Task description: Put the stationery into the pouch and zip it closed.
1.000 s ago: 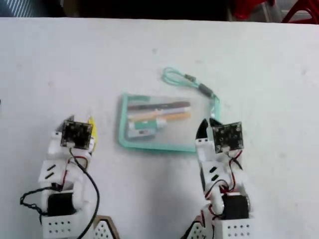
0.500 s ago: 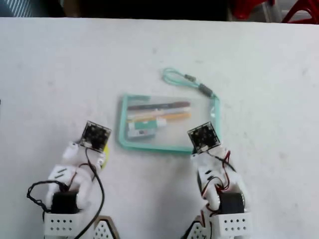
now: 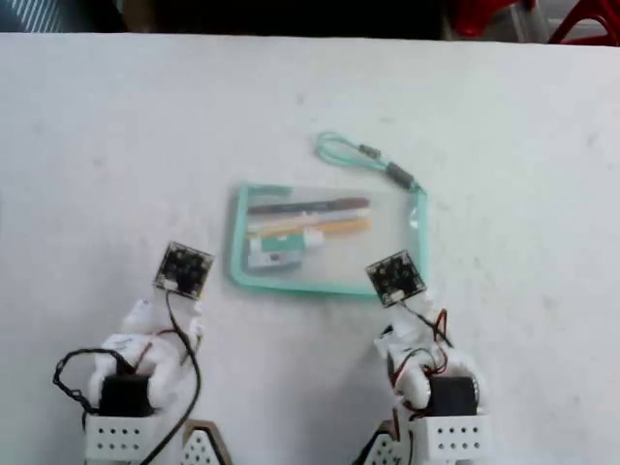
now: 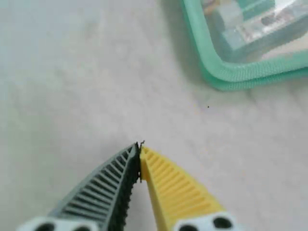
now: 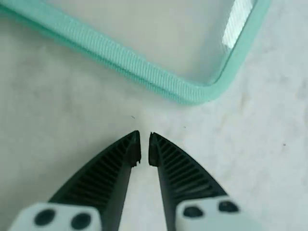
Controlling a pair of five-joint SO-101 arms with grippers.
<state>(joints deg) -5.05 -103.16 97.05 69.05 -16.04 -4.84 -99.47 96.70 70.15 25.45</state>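
So the pouch is lying flat mid-tabletop, stationery inside it, teal cord trailing off its far corner. Left gripper is pinched fully together, holding nothing, just off the pouch's near corner. Right gripper is all but closed, tiny gap, empty too, near the other near corner

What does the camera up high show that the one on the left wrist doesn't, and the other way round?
From above: the whole pouch with pens inside, its looped cord, the left arm and right arm. From the left wrist: the left pincer up close, grey and yellow fingers shut, over bare table. In both: the pouch's green-edged corner and the white table.
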